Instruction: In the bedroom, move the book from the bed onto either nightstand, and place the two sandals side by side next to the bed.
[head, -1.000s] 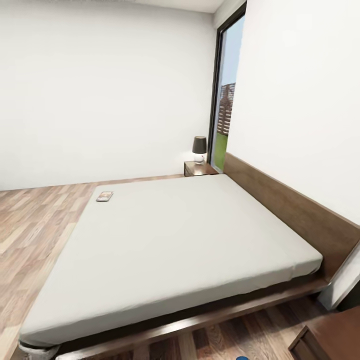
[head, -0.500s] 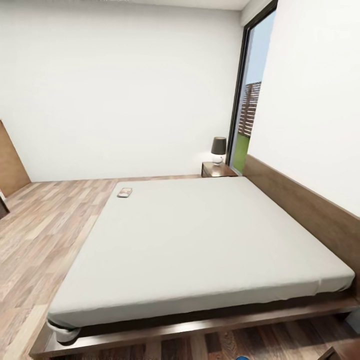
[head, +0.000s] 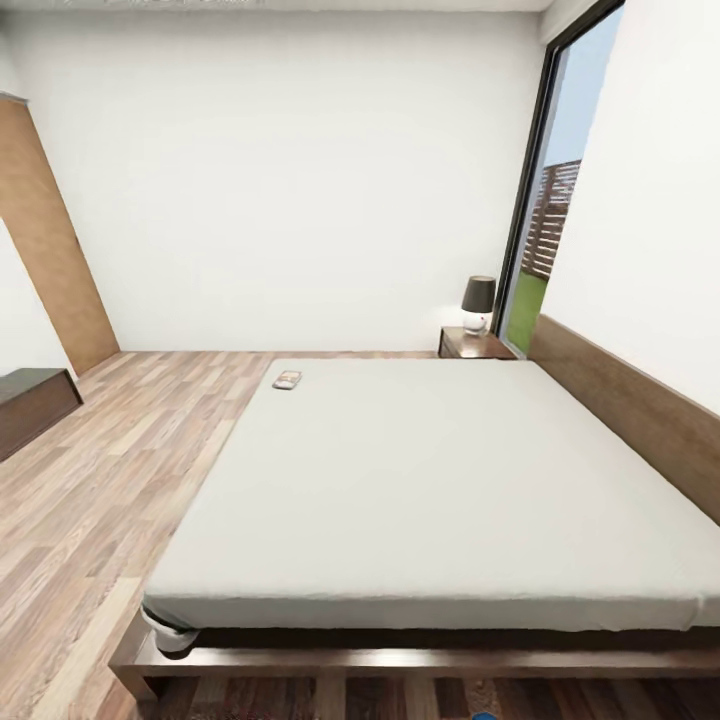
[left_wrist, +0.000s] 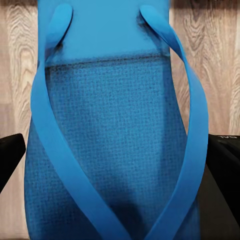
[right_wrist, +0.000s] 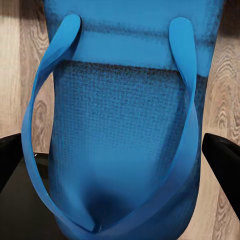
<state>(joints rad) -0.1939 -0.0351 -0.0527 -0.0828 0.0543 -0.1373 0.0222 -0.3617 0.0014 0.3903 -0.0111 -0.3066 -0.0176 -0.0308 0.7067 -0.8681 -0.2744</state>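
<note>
The bed (head: 450, 480), a white mattress on a dark wood frame, spreads across the head view. Near its far left corner lies the small book (head: 287, 380), flat on the mattress. A dark nightstand (head: 470, 345) stands at the bed's far side by the headboard. In the left wrist view a blue sandal (left_wrist: 115, 125) sits strap side up between the black fingers (left_wrist: 10, 155) of my left gripper (left_wrist: 117, 160), which is shut on it. The other blue sandal (right_wrist: 125, 125) is held the same way in my right gripper (right_wrist: 120, 155), over wood floor.
A dark-shaded lamp (head: 478, 300) stands on the nightstand beside the tall window (head: 545, 230). A brown door (head: 50, 250) and a long low dark cabinet (head: 30, 405) are at the left. Open wood floor (head: 110, 480) runs along the bed's left side.
The whole head view has swung left: bed, book and nightstand sit further right in the picture. The door and low cabinet have come into view at the left.
</note>
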